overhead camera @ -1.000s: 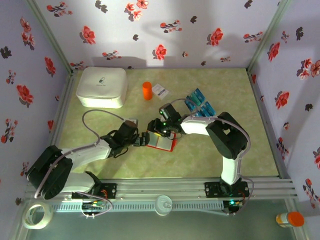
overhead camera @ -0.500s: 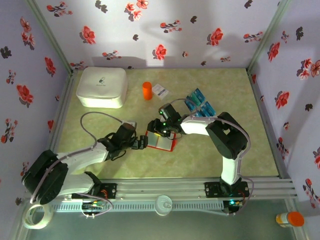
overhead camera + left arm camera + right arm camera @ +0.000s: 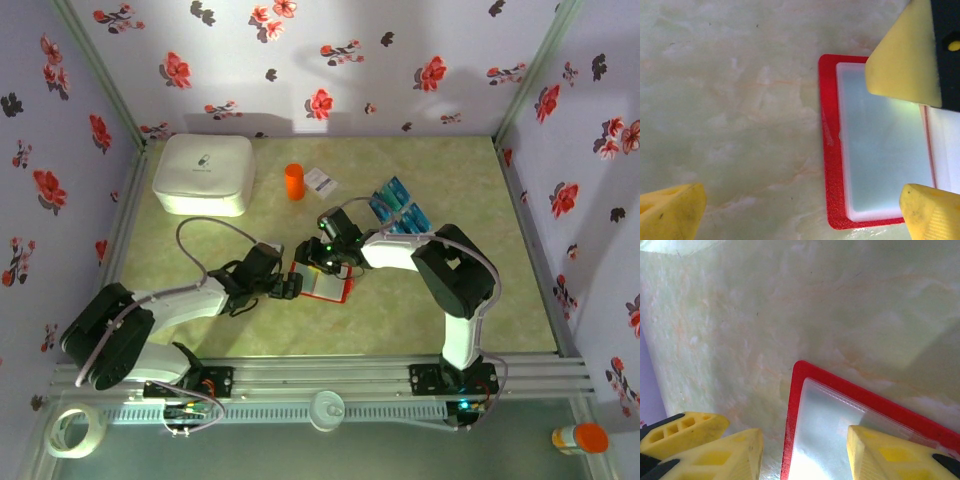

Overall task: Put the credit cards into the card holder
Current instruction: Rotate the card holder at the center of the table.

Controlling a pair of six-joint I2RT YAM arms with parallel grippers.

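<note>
Since the earlier frame the left arm has barely moved, the left tool (image 3: 287,288) still at the left edge of the card holder (image 3: 328,286). The holder lies open and flat on the counter (image 3: 450,310), just below centre. The left tool's fingers (image 3: 670,210) stand wide apart, with the holder's red border between them. The right tool (image 3: 318,264) sits over the holder's upper left corner, its fingers (image 3: 735,450) apart with nothing pinched between them. The credit cards (image 3: 398,210) lie fanned toward the upper right, well apart from the holder.
</note>
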